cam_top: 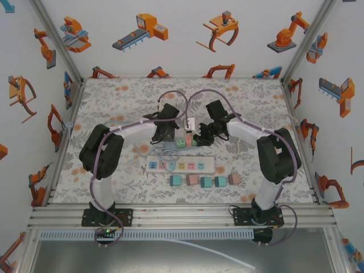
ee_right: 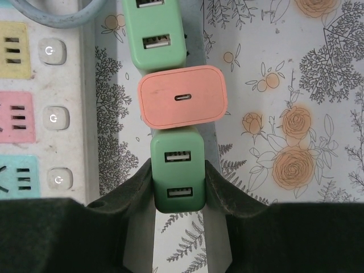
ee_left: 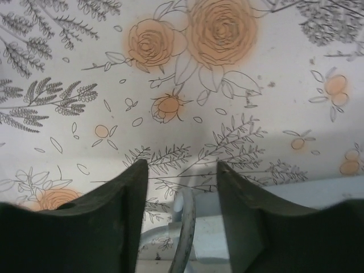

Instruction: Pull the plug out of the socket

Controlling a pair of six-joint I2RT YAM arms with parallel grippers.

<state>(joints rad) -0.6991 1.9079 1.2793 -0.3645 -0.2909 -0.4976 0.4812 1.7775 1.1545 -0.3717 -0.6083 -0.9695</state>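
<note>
My right gripper (ee_right: 177,168) is shut on a green plug with two USB ports (ee_right: 177,176), one finger on each side of it. Beyond it in the same row sit a pink plug (ee_right: 182,102) and another green plug (ee_right: 153,34), all on a narrow grey socket strip (ee_right: 211,149). My left gripper (ee_left: 182,165) stands open over a white cable (ee_left: 185,227) and a pale block (ee_left: 244,227), with a gap beside the left finger. In the top view both grippers, left (cam_top: 170,132) and right (cam_top: 199,135), meet at the table's middle.
A long white power strip (cam_top: 179,165) with coloured sockets lies just in front of the grippers, close beside the plugs in the right wrist view (ee_right: 51,114). Several loose plugs (cam_top: 206,182) line up nearer the arms. Walls enclose the table on three sides.
</note>
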